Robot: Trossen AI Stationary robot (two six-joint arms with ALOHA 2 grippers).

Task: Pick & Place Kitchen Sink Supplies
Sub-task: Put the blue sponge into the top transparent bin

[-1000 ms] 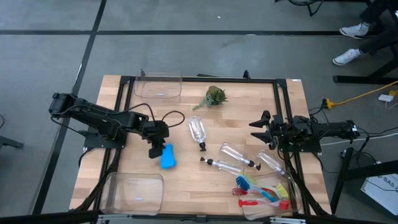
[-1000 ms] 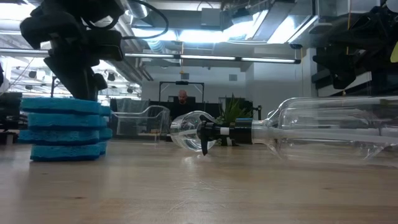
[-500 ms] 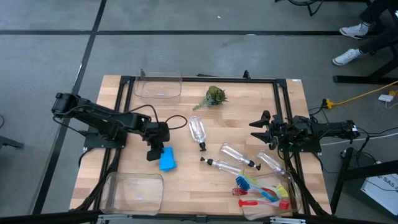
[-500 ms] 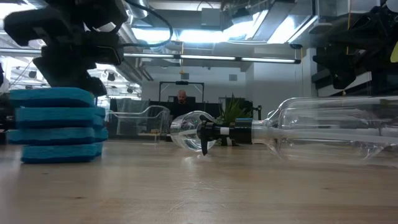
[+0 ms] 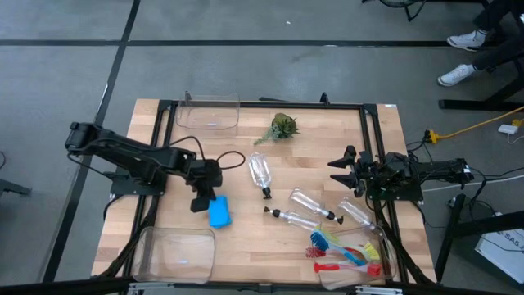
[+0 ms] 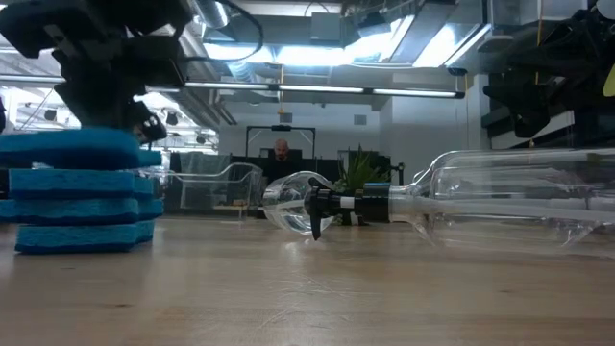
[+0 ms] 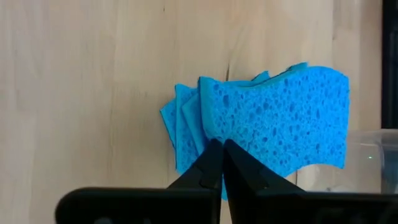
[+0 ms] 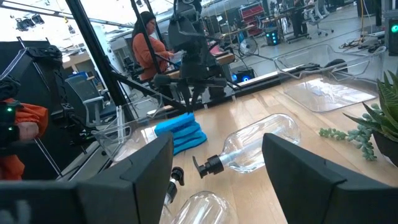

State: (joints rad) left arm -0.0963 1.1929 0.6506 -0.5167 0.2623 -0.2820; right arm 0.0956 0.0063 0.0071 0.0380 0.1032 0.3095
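**Sponge under the left gripper, bottles still loose**

The blue sponge [image 5: 219,211], which the level view shows as a stack of several, sits on the bench [image 5: 311,176] just beyond the near-left clear bin [image 5: 173,254]. The left gripper [image 7: 221,163] is at its edge with fingers pressed together; in the wrist view the tips meet at the sponge's rim, and I cannot tell whether any layer is caught between them.

Four pump bottles [image 5: 259,173] lie on their sides mid-bench, two of them nearly touching. The brushes [image 5: 348,256] lie in a heap in the near-right clear bin. The far bin [image 5: 210,114] looks unfilled. The right gripper [image 5: 347,170] waits at the right edge, fingers spread, holding nothing.

Judging by this, only the brushes are placed so far; the rest of the sorting remains.
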